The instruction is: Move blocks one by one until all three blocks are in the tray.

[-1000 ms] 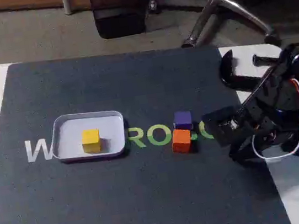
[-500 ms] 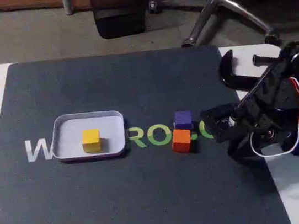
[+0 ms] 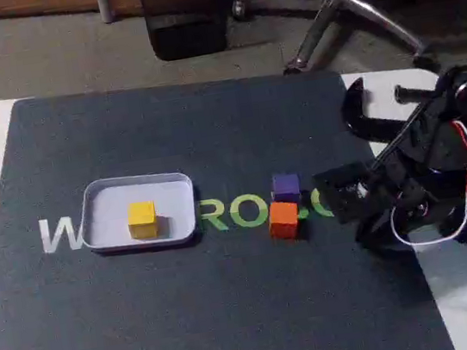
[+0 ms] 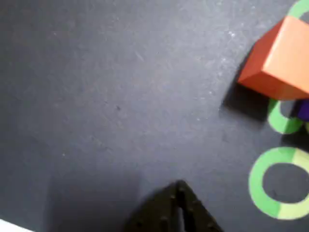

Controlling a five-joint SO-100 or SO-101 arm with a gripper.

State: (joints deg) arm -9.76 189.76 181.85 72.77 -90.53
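Already one block, the yellow (image 3: 142,218), is seen lying inside the tray (image 3: 103,237), near its middle. The orange (image 3: 283,218) and the purple (image 3: 286,187) are found well to the right of the tray in the fixed view, touching each other on the dark mat (image 3: 193,320), over its green lettering (image 3: 232,214). Just right of them the gripper (image 3: 334,194) is held low, apart from both blocks. In the wrist view the orange (image 4: 280,63) is seen up at the right edge and the fingertips (image 4: 179,191) appear drawn together with nothing between them.

Over the last second little has been altered: the blocks and tray have not been shifted, and the gripper has only been nudged slightly back and forth beside the pair. So one of three is judged done. The jaws would likely need to be spread before the orange can be taken.
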